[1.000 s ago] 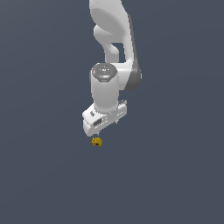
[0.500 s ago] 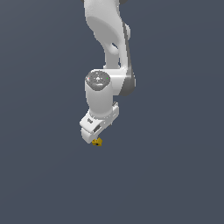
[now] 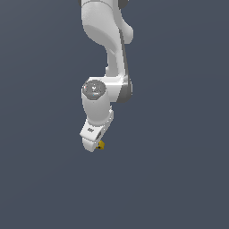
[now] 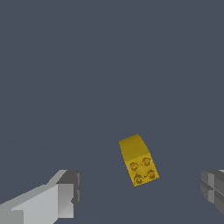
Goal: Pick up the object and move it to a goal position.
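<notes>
Grey ground; claw [image 4: 140, 192] wide, untouching object [image 4: 138, 160]

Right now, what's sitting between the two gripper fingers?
In the wrist view, the yellow block lies between the two gripper fingers, with a clear gap to each. Nothing else is there, only bare grey floor. The gripper is open.

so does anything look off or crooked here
Nothing damaged or spilled. The yellow block lies skewed between the open pincer fingers, not squared to them and not touching either. In the exterior view it peeks out beside the pincer tip.
</notes>
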